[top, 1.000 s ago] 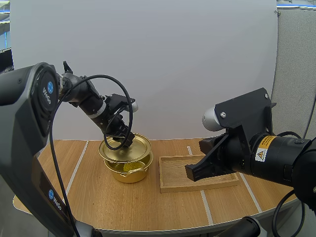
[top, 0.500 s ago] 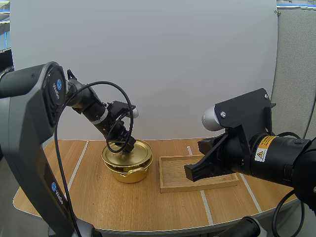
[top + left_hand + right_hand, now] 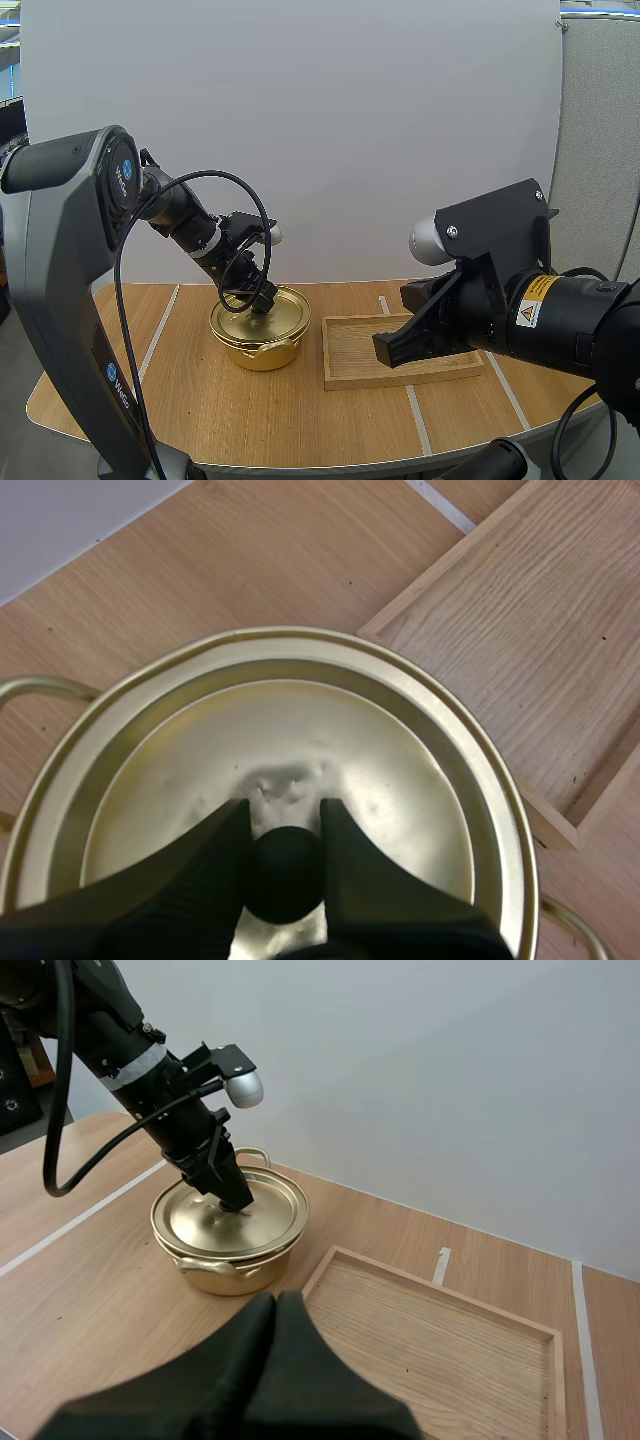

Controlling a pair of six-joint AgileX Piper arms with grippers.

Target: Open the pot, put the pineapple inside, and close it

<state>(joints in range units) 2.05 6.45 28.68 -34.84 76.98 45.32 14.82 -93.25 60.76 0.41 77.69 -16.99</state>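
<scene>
A gold pot [image 3: 262,348] [image 3: 225,1270] stands on the table left of centre, with its gold lid [image 3: 283,312] [image 3: 300,750] [image 3: 205,1215] lying flat on its rim. My left gripper [image 3: 262,303] [image 3: 285,825] [image 3: 236,1203] is shut on the lid's black knob [image 3: 284,872], one finger on each side. My right gripper [image 3: 392,350] [image 3: 275,1305] hangs above the wooden tray [image 3: 350,368] [image 3: 450,1345], fingers pressed together with nothing between them. The pot's inside is hidden under the lid.
The wooden tray lies right of the pot, close to its side handle. White tape lines [image 3: 155,335] run across the table. Bare tabletop lies in front of the pot and tray.
My left gripper has lowered the lid from a tilted, raised position onto the pot, covering the yellow object that showed inside. My right arm has stayed still.
</scene>
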